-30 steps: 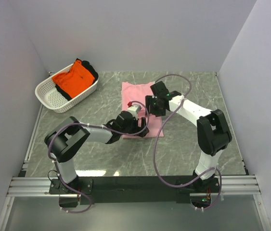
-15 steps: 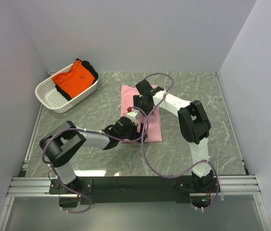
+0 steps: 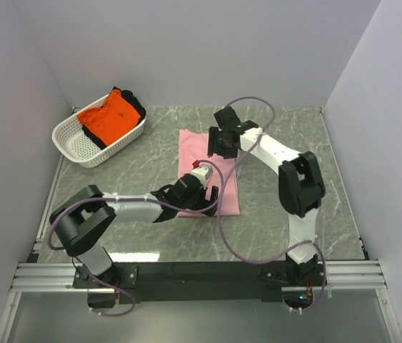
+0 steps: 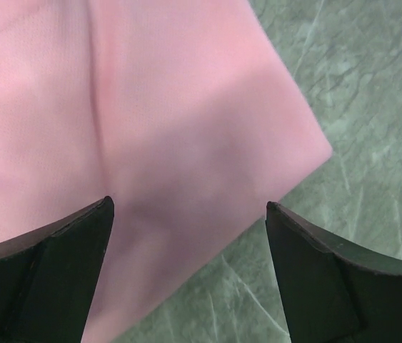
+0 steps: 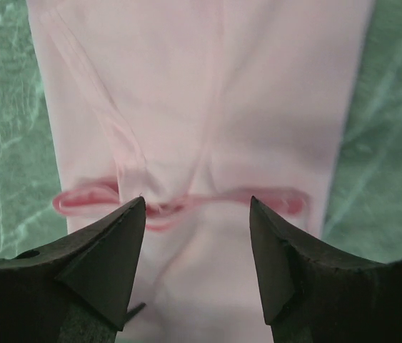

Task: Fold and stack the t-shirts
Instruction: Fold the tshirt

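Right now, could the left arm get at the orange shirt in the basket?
Probably yes. The left gripper is open and empty over the pink shirt, and nothing stands between it and the orange shirt.

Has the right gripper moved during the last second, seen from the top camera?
Yes. The right gripper has moved toward the far edge of the table, along the pink t-shirt.

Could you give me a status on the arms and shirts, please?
Left gripper open, empty, over near end of pink t-shirt. Right gripper open, empty, over its far end. Orange t-shirt in basket. Nothing obstructing.
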`<state>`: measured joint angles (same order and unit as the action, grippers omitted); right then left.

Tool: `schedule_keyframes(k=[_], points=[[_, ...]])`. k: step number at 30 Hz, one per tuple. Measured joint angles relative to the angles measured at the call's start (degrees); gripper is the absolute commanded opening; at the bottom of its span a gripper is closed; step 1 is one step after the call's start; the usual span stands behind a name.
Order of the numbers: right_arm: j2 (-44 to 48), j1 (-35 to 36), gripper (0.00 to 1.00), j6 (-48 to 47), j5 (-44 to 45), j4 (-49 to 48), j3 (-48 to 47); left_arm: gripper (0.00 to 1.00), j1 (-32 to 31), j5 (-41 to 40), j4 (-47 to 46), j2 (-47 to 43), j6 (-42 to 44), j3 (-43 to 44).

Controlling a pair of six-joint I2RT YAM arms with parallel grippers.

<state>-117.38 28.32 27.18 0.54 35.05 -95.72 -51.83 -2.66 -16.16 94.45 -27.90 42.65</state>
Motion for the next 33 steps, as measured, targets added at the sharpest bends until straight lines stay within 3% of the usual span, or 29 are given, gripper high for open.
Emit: schedule_keyframes(k=[10, 14, 22, 29, 33], points=[[25.8, -1.6, 0.69, -0.2, 2.3, -4.3, 21.3, 0.99, -0.2, -9.0, 11.3, -20.1, -1.5, 4.0], [33.5, -1.4, 0.69, 0.4, 1.7, -6.4, 33.3, 0.99, 1.2, -11.0, 14.1, -23.6, -5.2, 1.6], [38.2, 1.6, 0.69, 3.5, 0.5, -9.4, 47.2, 0.98, 3.2, -8.3, 18.1, -23.7, -13.9, -13.8], [38.3, 2.6, 0.69, 5.9, -1.1, -14.5, 52.9, 0.96, 3.3, -7.1, 16.0, -23.8, -17.2, -15.3], [37.3, 2.8, 0.69, 7.0, -2.6, -17.3, 56.0, 0.90, 3.5, -7.2, 15.8, -23.2, -18.5, -15.3]])
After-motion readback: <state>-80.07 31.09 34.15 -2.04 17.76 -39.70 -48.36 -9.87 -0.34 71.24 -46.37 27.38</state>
